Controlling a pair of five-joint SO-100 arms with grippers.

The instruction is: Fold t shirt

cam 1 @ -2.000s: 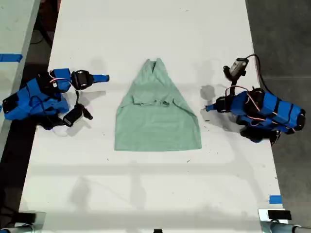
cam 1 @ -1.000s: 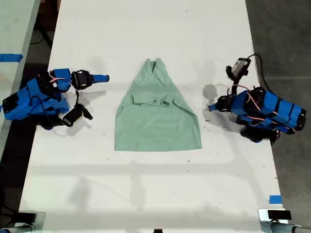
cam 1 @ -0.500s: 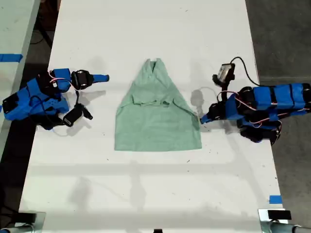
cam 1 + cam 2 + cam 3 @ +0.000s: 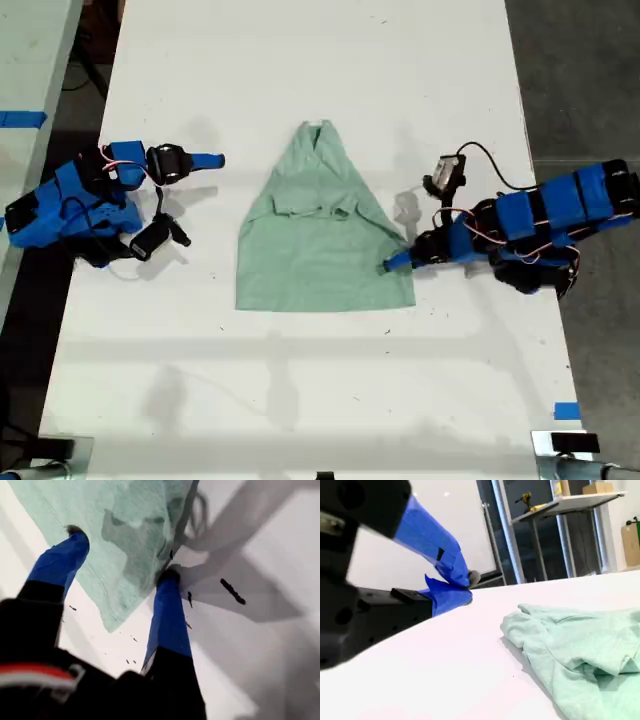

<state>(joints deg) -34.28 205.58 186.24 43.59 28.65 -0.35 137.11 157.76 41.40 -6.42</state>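
Note:
The pale mint-green t shirt (image 4: 320, 235) lies partly folded on the white table (image 4: 300, 400), narrow at the far end and wide at the near end. My first gripper (image 4: 392, 264) reaches in from the exterior view's right to the shirt's near corner on that side. In the first wrist view it (image 4: 120, 555) is open, one blue finger (image 4: 67, 555) over the t shirt (image 4: 125, 525) and the other at the cloth's edge. My second gripper (image 4: 215, 159) rests at the exterior view's left, apart from the shirt. The second wrist view shows it (image 4: 467, 587) shut and empty, with the t shirt (image 4: 580, 650) beyond.
A blue tape mark (image 4: 566, 410) sits near the table's edge at the exterior view's lower right. Another table with blue tape (image 4: 22, 119) stands at that view's left, and dark floor (image 4: 580, 70) lies past the right edge.
The first arm has stretched from the exterior view's right toward the shirt, bringing its gripper to the near corner on that side. The second arm and the shirt have not moved.

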